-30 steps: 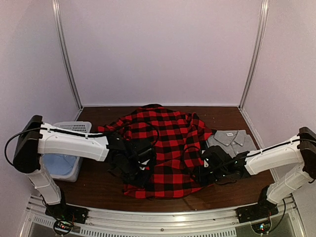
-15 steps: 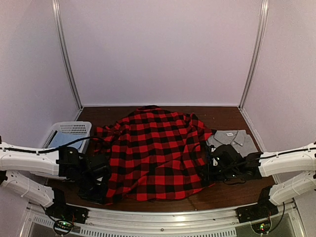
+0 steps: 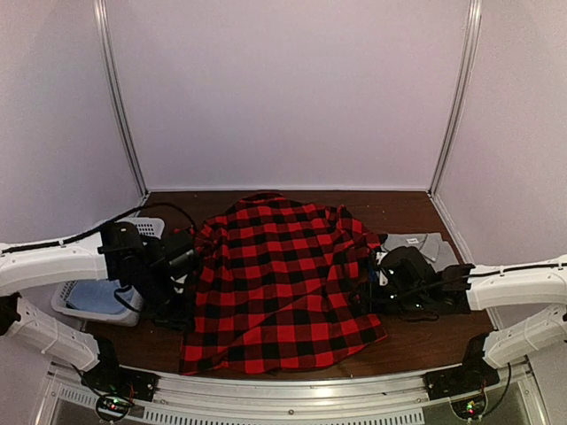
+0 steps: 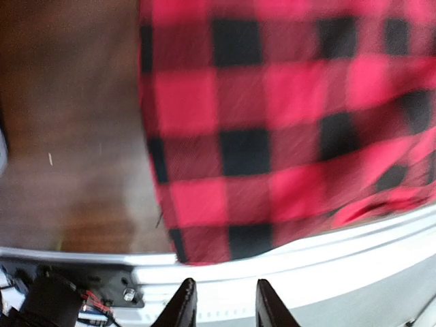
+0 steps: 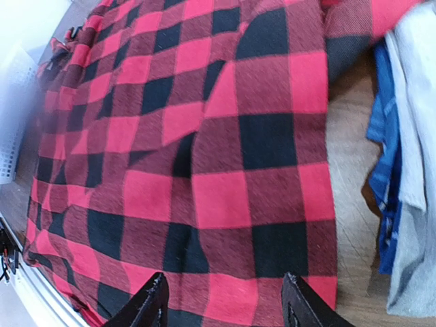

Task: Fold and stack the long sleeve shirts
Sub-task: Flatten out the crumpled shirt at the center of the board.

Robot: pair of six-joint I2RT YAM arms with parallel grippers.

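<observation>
Red-and-black flannel shirt (image 3: 283, 283) spread flat mid-table (image 3: 416, 341), hem at the near edge. Grey shirt (image 3: 423, 241) just beside its right side. Left fingers (image 4: 182, 308) narrowly apart, empty, by the flannel's left edge. Right fingers (image 5: 151, 308) wide, empty, over its right side.

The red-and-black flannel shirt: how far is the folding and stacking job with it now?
Done: the grey shirt lies at the right of the table, apparently folded. In hand: the flannel shirt is spread flat, not yet folded; the left gripper and the right gripper stand open at its two sides, holding nothing. Left: fold the flannel shirt and stack the two shirts.
</observation>
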